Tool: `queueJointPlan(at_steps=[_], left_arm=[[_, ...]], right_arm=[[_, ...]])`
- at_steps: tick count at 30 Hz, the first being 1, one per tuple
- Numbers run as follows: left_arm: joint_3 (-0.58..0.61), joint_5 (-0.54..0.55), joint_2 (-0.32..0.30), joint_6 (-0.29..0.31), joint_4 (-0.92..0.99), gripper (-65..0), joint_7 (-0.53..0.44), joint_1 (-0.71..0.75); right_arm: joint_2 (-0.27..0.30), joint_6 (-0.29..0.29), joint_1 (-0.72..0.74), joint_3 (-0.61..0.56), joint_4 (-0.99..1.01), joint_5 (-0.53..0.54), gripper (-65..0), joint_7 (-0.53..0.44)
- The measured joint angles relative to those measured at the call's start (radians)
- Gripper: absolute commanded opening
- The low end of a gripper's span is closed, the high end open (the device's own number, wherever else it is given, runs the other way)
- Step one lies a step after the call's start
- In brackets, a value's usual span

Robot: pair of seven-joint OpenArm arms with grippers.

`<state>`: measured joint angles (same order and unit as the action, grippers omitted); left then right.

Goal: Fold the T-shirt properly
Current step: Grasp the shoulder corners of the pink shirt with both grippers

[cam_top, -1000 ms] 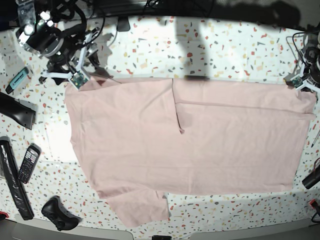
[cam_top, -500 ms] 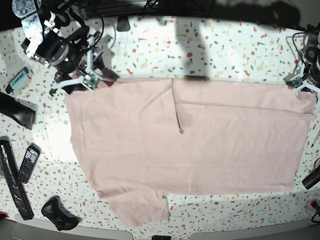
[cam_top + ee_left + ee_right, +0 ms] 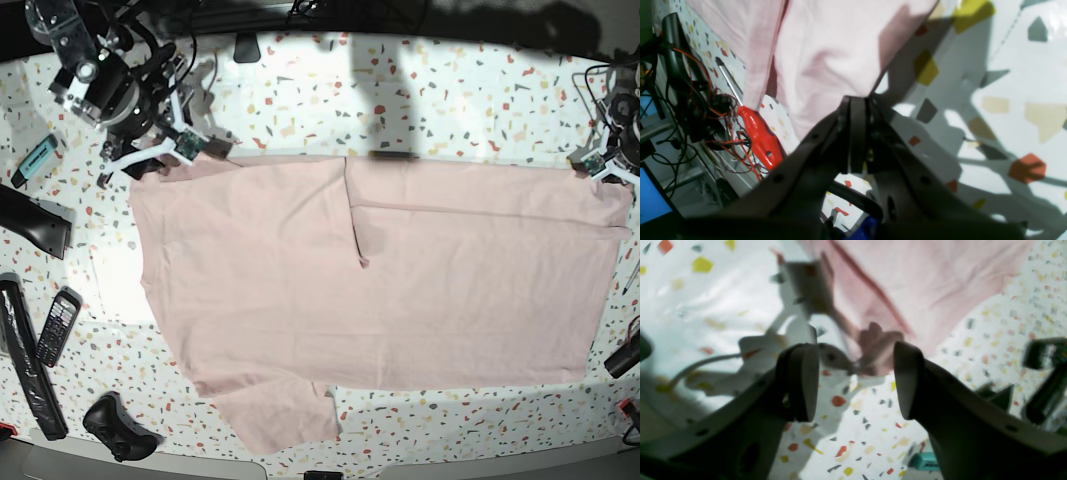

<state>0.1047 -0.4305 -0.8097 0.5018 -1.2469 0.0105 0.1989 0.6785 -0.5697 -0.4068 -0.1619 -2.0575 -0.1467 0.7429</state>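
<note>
Pale pink T-shirt (image 3: 400, 280), speckled terrazzo table (image 3: 450, 90)

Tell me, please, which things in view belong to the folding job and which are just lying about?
Part of the job:
- T-shirt, spread flat
- left gripper, shut at the shirt's corner
- right gripper, jaws open

Lying about:
- phone
- red screwdriver
- teal marker
- black controller

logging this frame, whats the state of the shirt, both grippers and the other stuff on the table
T-shirt: spread flat, partly folded, plain side up
left gripper: shut at the shirt's corner
right gripper: open, empty, above a bunched shirt corner
screwdriver: lying beside the shirt
phone: lying flat
</note>
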Motion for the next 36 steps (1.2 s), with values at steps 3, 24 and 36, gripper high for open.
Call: queueJointPlan(at_steps=[3,24,36], left_arm=[[0.0,0.0,0.0,0.0,0.0,-65.0,0.0,0.0],[0.0,0.0,0.0,0.0,0.0,-65.0,0.0,0.0],[0.0,0.0,0.0,0.0,-0.001,-65.0,0.008,0.0]], right_arm=[[0.0,0.018,0.0,-0.043,0.053,-0.091,-30.8,-0.073],[-0.003,0.121,0.118,-0.161,0.227,-0.195,-58.4,-0.111],[0.031,0.304,0.132,-0.155,0.232,-0.383,-65.0,-0.104]])
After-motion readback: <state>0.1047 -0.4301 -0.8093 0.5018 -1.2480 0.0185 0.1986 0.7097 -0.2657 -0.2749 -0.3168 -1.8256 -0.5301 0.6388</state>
